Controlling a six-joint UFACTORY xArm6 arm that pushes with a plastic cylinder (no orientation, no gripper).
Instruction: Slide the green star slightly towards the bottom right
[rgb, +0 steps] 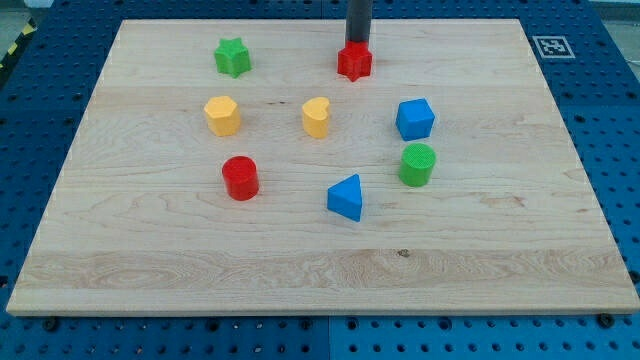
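My tip (357, 44) is near the top edge of the bench (320, 270), a little right of its middle, and the dark rod comes straight down from the view's top. The tip's very end sits at the top of the red star (354, 62), touching it or hidden just behind it; I cannot tell which. The arm has no gripper, so there is nothing released or clenched here, only the rod. The green star (232, 56) lies near the top edge too, well apart from the tip, toward the top left corner. Below it is a yellow hexagonal block (222, 115), and a yellow heart-shaped block (316, 117) stands between that one and the blue cube (415, 119). Just below the blue cube is the green cylinder (417, 164). The blue triangular block (346, 197) lies near the middle of the bench, and the red cylinder (240, 177) is to its left. A small black-and-white marker (550, 46) is beside the top right corner.
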